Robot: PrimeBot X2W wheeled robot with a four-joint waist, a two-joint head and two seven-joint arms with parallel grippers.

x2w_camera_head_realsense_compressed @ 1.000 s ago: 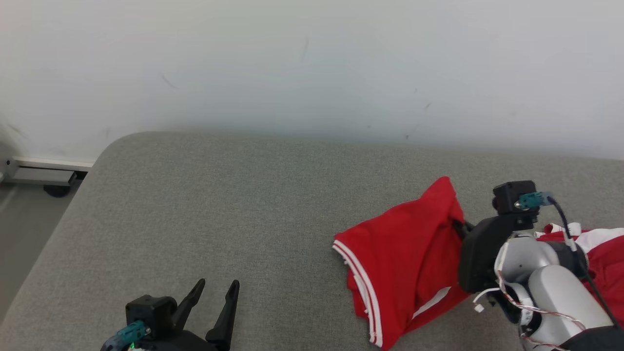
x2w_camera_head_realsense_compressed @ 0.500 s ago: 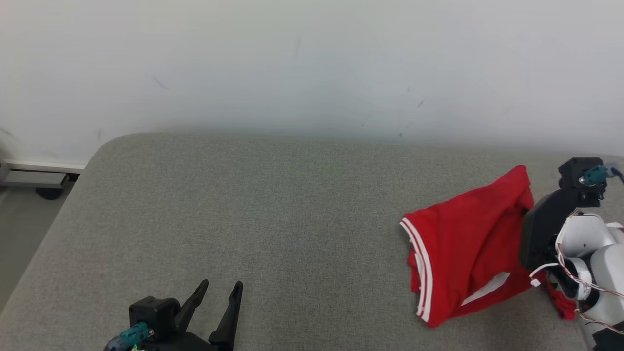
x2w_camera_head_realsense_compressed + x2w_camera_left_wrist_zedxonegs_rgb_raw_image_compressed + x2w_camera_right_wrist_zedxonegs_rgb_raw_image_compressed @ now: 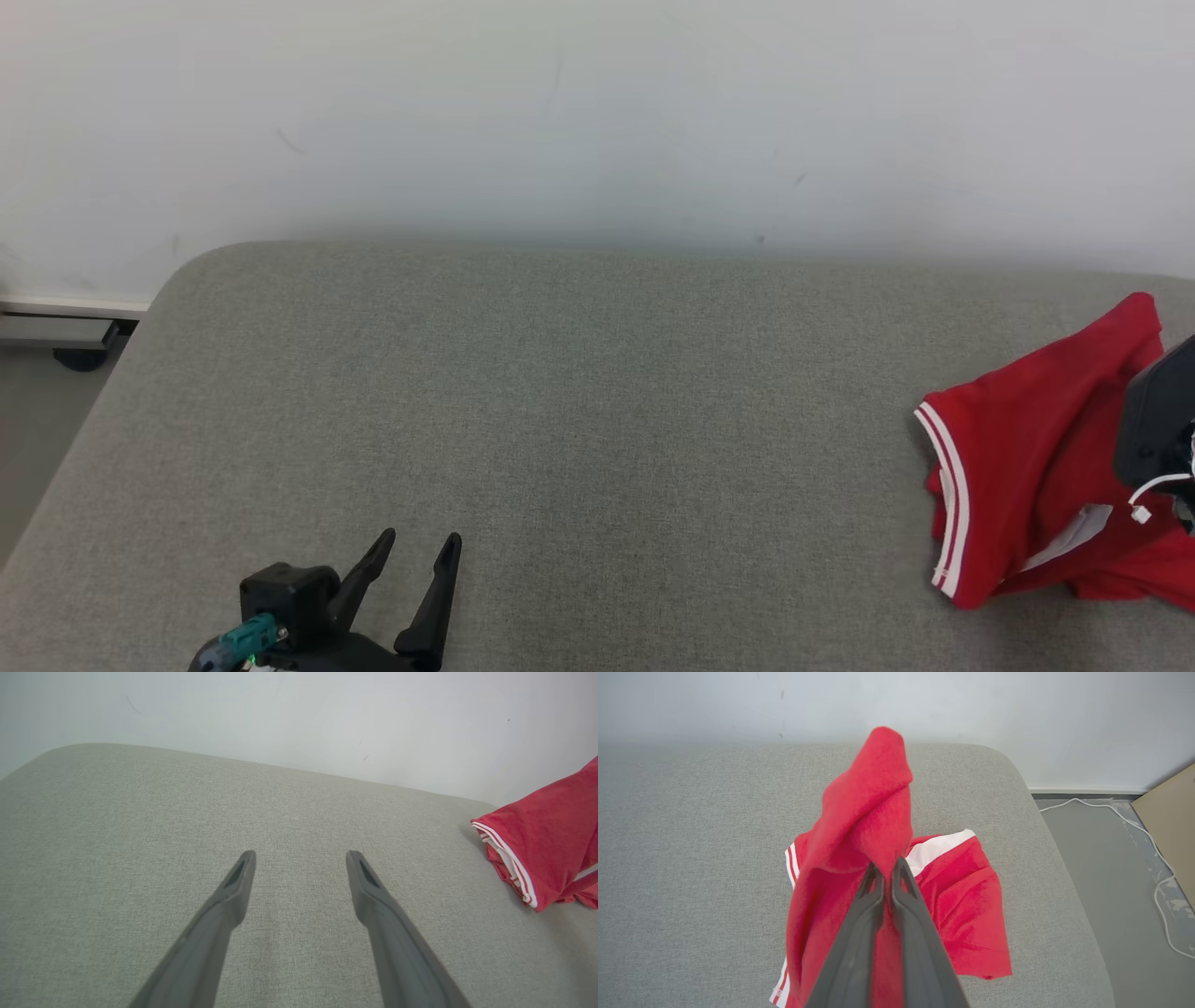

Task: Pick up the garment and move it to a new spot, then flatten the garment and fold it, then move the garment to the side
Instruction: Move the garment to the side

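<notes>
The garment [image 3: 1027, 467] is a red shirt with white trim, bunched at the right end of the grey cushioned surface [image 3: 560, 392]. In the right wrist view my right gripper [image 3: 888, 864] is shut on a fold of the garment [image 3: 859, 812], which rises in a peak above the fingertips while the rest trails on the surface. In the head view its black housing [image 3: 1158, 420] sits at the right edge. My left gripper [image 3: 420, 537] rests low at the near left, open and empty. The left wrist view shows that gripper [image 3: 301, 855] over bare fabric, with the garment [image 3: 546, 844] far to its right.
A white wall [image 3: 597, 112] runs behind the surface. The surface's rounded left end [image 3: 177, 271] drops to floor with a baseboard [image 3: 65, 327]. Past its right end [image 3: 1045, 826] lie floor, a white cable [image 3: 1134, 826] and a cardboard sheet [image 3: 1171, 821].
My right gripper has carried the garment well to the right, towards the surface's right end. The head camera has shifted slightly. The left gripper has stayed where it was, open.
</notes>
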